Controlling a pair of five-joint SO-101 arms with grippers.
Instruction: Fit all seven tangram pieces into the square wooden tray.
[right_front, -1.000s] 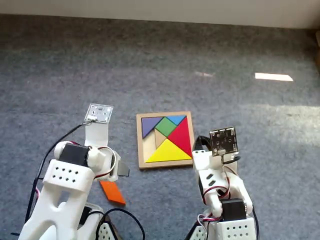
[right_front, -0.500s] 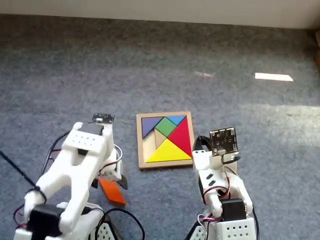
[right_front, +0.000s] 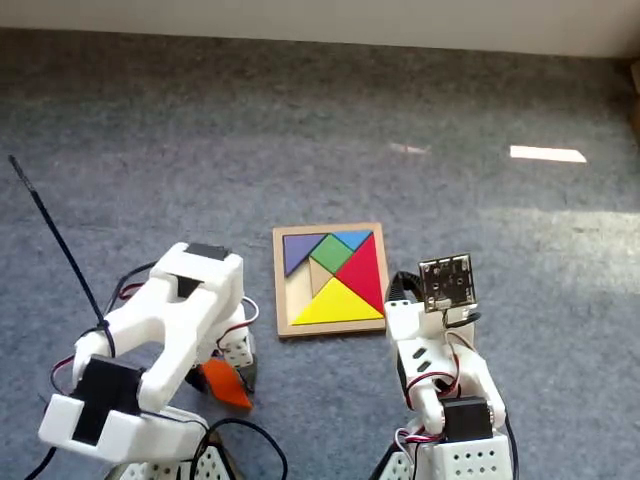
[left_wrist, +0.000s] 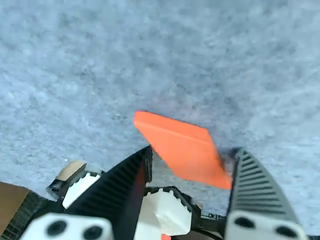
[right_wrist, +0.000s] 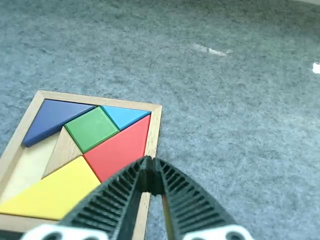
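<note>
Left gripper (left_wrist: 194, 152) is down at the carpet (right_front: 330, 130), jaws spread wide, one finger either side of the orange piece (left_wrist: 175, 142), and nothing is gripped yet! That orange piece lies flat on the carpet, well off the tray (right_front: 279, 290), out past the tray's corner nearest the left arm's base. Over by the tray's red-triangle edge, the right gripper (right_wrist: 150, 169) hangs pinched tight on nothing, its tip just above the rim. Inside the tray sit the purple triangle (right_wrist: 52, 117), green square (right_wrist: 91, 128), blue triangle (right_wrist: 122, 115), red triangle (right_wrist: 121, 148) and yellow triangle (right_wrist: 55, 192), plus what looks like a plain wooden triangle (right_wrist: 64, 151). A pale bare slot (right_wrist: 25, 170) waits along the tray's side nearest the orange piece. So this reads as the pick-up of the last loose piece. Next call: close squarely on its edges, lift, carry to the tray, and turn it to match that slanted slot
</note>
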